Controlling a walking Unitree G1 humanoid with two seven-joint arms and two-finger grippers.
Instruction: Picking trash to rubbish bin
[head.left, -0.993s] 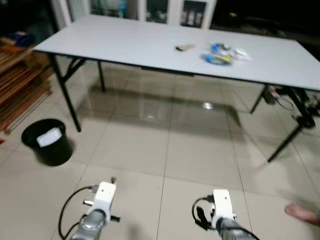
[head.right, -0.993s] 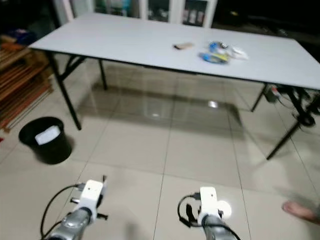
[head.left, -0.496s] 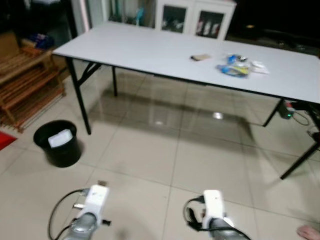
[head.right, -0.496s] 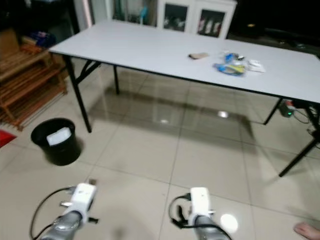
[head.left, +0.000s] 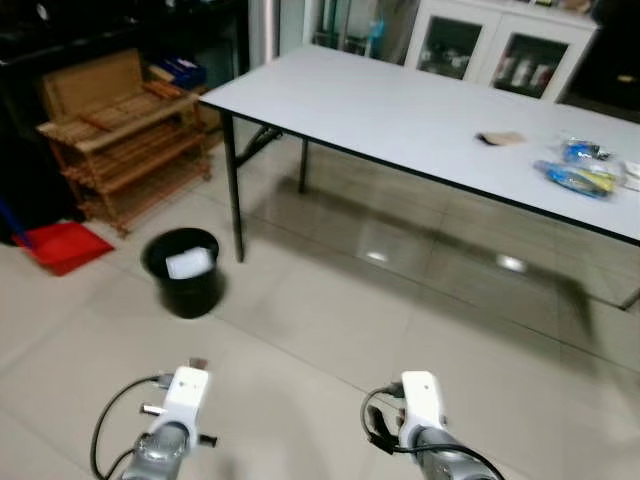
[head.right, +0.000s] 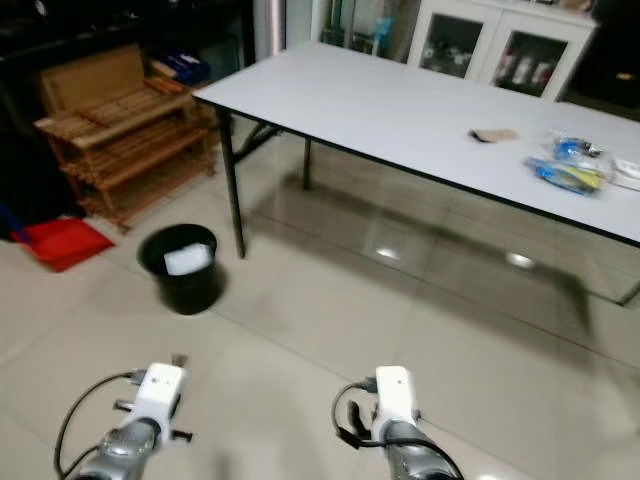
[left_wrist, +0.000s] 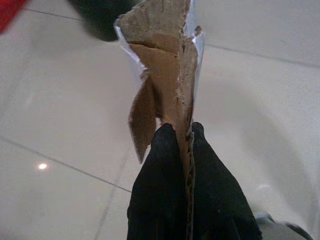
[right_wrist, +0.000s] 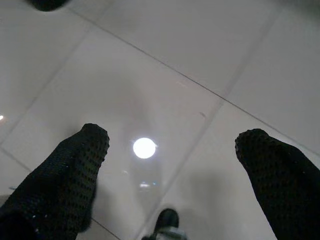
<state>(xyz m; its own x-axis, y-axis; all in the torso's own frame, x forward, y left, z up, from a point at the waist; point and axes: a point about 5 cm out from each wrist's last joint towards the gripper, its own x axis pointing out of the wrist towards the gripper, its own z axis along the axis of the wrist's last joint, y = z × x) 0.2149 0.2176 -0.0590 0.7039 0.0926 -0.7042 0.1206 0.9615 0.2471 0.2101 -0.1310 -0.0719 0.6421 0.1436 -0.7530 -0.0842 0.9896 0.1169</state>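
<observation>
No text or labels can be read.

The two head cameras are looking forward and down from standing height, taking in a tiled floor (head.left: 330, 330), a long white table (head.left: 400, 110) ahead and to the right, and a black bin (head.left: 183, 270) ahead on the left. Both eyes are sharing this scene, the right eye sitting slightly offset. The left wrist camera is looking along the left gripper (left_wrist: 182, 132) at close range, facing the floor, with the bin's dark edge at the frame's border. The right wrist camera is pointing along the right gripper (right_wrist: 172, 145), close above the same tiles.
</observation>
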